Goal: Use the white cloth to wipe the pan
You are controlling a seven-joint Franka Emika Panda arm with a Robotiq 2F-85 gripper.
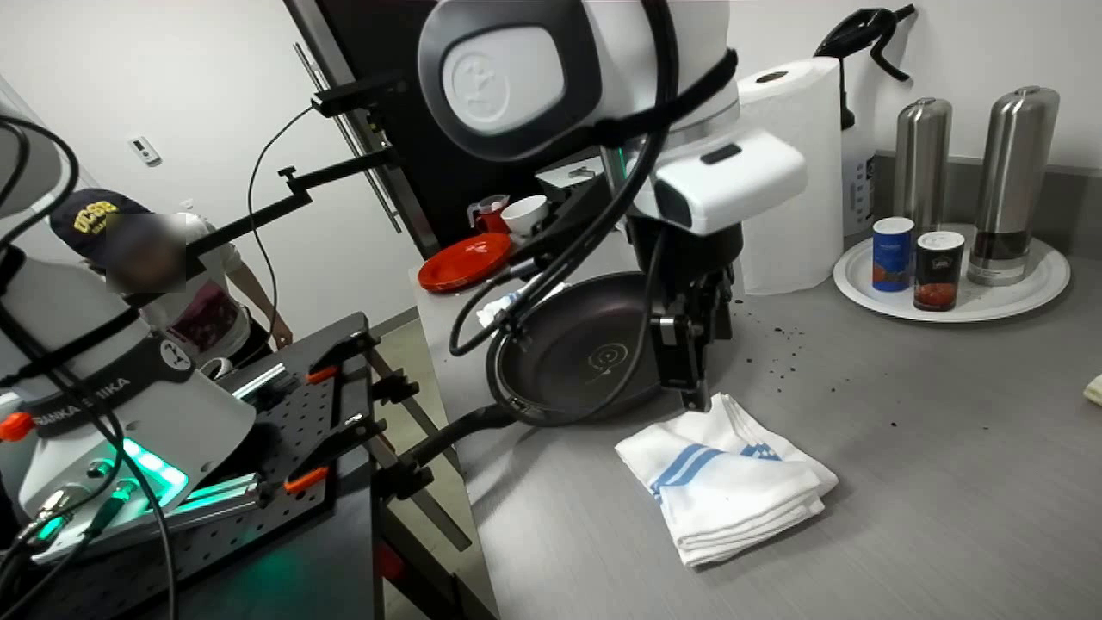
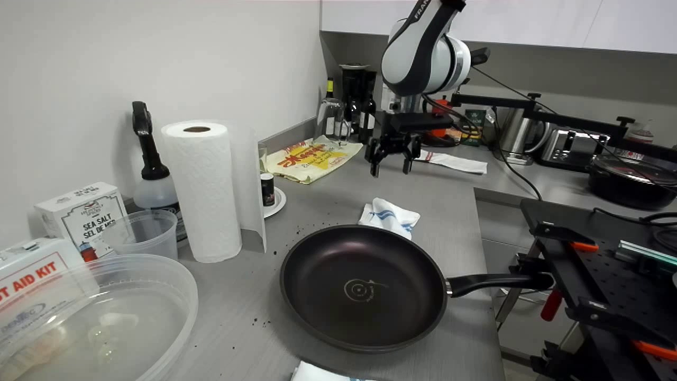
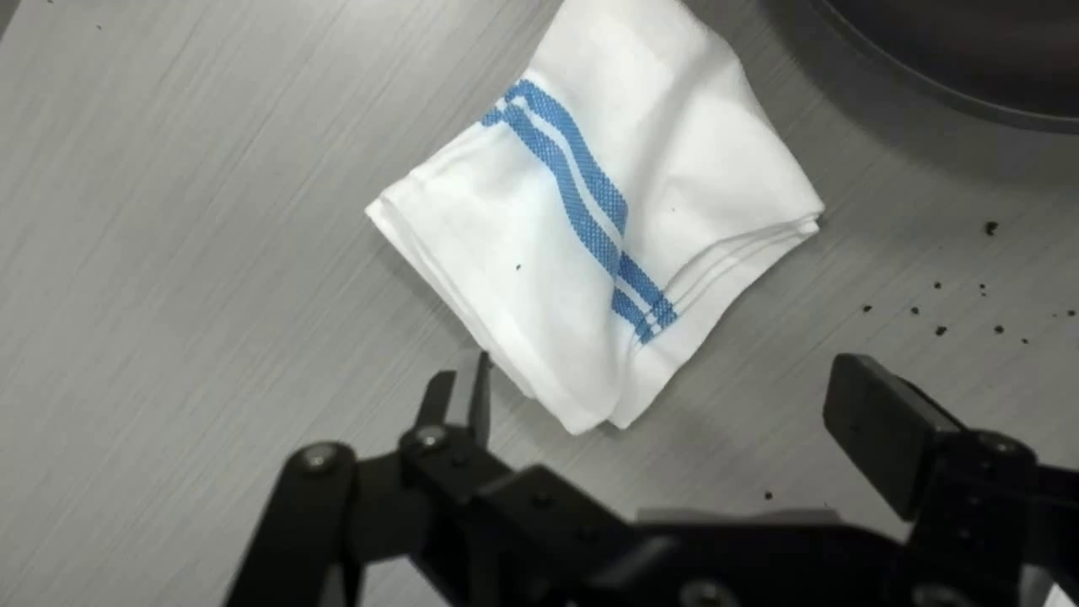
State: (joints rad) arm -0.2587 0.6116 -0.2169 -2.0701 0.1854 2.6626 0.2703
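A folded white cloth with blue stripes (image 1: 732,499) lies on the grey counter beside the pan. It also shows in an exterior view (image 2: 389,216) behind the pan and in the wrist view (image 3: 523,253). The black pan (image 2: 365,301) lies flat with its handle over the counter's edge; it also shows in an exterior view (image 1: 577,344), and its rim enters the wrist view (image 3: 1003,110) at top right. My gripper (image 2: 391,170) is open and empty above the counter near the cloth. In the wrist view its fingers (image 3: 662,379) are wide apart, with a cloth corner appearing between them.
A paper towel roll (image 2: 203,190) stands beside the pan. A white plate (image 1: 1042,280) holds shakers and steel mills. Dark crumbs (image 1: 779,344) lie near the pan. A second white cloth (image 2: 322,373) lies at the pan's other side. A plastic tub (image 2: 180,317) stands nearby.
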